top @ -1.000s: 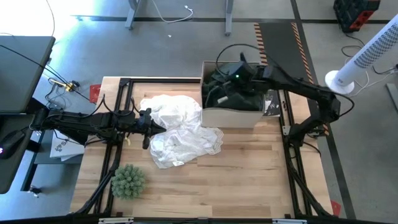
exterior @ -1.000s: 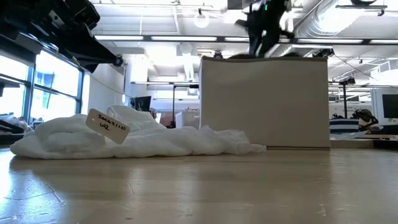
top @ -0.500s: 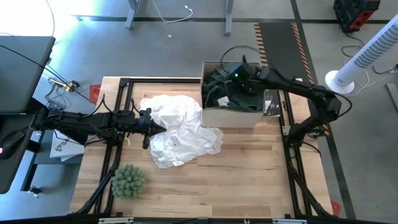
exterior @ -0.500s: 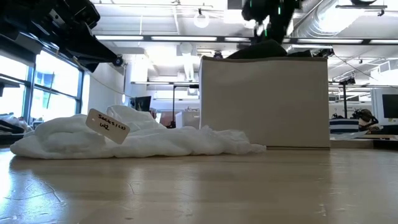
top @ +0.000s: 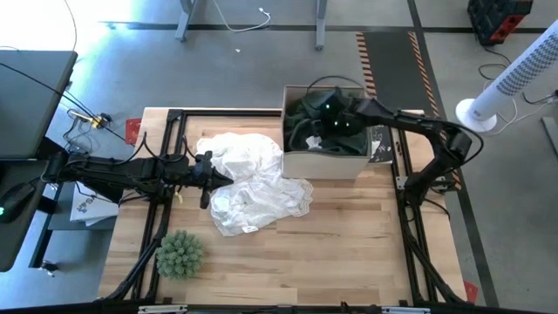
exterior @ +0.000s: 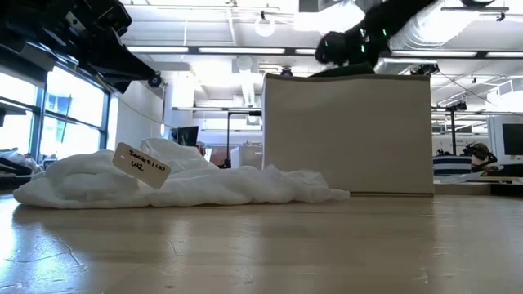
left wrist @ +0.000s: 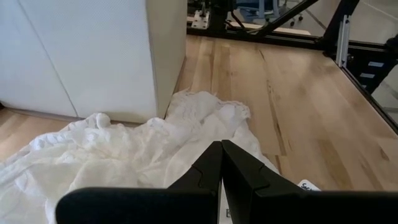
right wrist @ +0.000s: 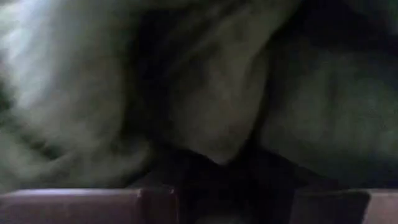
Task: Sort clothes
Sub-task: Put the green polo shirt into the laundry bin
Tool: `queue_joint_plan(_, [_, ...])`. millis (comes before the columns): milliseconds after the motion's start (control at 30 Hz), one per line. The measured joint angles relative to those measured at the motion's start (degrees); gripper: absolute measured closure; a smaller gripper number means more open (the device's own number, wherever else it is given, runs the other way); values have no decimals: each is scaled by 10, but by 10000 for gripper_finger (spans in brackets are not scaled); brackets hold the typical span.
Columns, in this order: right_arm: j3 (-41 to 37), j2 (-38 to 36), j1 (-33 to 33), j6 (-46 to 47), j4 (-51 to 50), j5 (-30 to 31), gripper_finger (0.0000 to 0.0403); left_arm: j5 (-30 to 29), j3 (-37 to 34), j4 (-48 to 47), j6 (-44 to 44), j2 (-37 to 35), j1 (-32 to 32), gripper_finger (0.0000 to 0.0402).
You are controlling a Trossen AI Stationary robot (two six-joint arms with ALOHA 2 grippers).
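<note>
A large white garment [top: 253, 183] lies crumpled on the wooden table, its right edge against a white box [top: 324, 164]. A paper tag [exterior: 141, 166] sticks up from it. Dark clothes [top: 316, 133] fill the box. My left gripper [left wrist: 221, 144] hangs shut above the white garment's left part, and I see no contact. My right gripper [top: 336, 118] reaches down into the top of the box among the dark clothes. Its wrist view shows only blurred dark green and black fabric [right wrist: 205, 93] close up.
A spiky green ball [top: 180, 253] sits near the table's front left corner. Black frame rails [top: 410, 218] run along the table's left and right sides. Bare wood [top: 349, 244] lies in front of the box and the garment.
My right gripper has come down from about the box's rim to inside the box and has tipped more steeply downward. The white garment has kept still.
</note>
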Motion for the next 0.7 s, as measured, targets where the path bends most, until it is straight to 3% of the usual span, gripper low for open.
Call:
queue_joint_plan(200, [198,-7,17,-1,-243,16,275,-1,0,0,-9,0,0,394])
queue_joint_plan(367, [288,-9,74,-54,-320,-5,275,-1,0,0,-11,0,0,394])
queue_joint_plan(500, [275,-7,127,-78,-286,-66,275,-1,0,0,-11,0,0,394])
queue_joint_plan(600, [219,-8,143,-70,-247,-113,275,-1,0,0,-11,0,0,394])
queue_joint_plan(700, [143,-7,132,-59,-210,-120,275,-1,0,0,-11,0,0,394])
